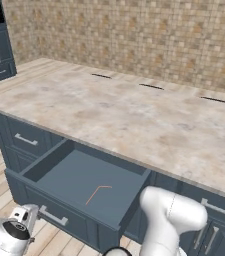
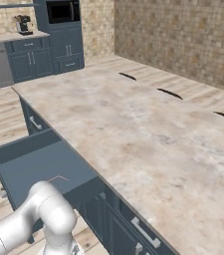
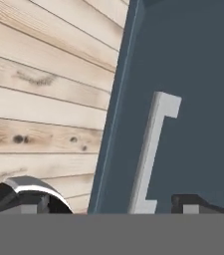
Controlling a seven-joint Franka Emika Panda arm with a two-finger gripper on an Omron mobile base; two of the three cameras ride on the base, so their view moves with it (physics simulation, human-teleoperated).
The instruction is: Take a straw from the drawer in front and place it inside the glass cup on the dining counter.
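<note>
You have the drawer (image 1: 79,185) pulled out under the worktop (image 1: 134,120), the straw (image 1: 97,193) lying inside it, your hand (image 3: 118,201) spread apart by its handle (image 3: 151,154).

wall (image 1: 134,35): beige mosaic tile | floor (image 3: 44,99): pale wood planks | cabinets (image 2: 54,50): navy, far corner

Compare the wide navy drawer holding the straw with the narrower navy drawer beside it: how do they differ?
The wide navy drawer is pulled fully out; the narrower navy drawer is shut flush under the marbled counter. The wide one's interior shows, with the thin reddish-pink straw lying bent on its floor; the narrow one shows just its front. Both share navy panels and silver bar handles.
</note>
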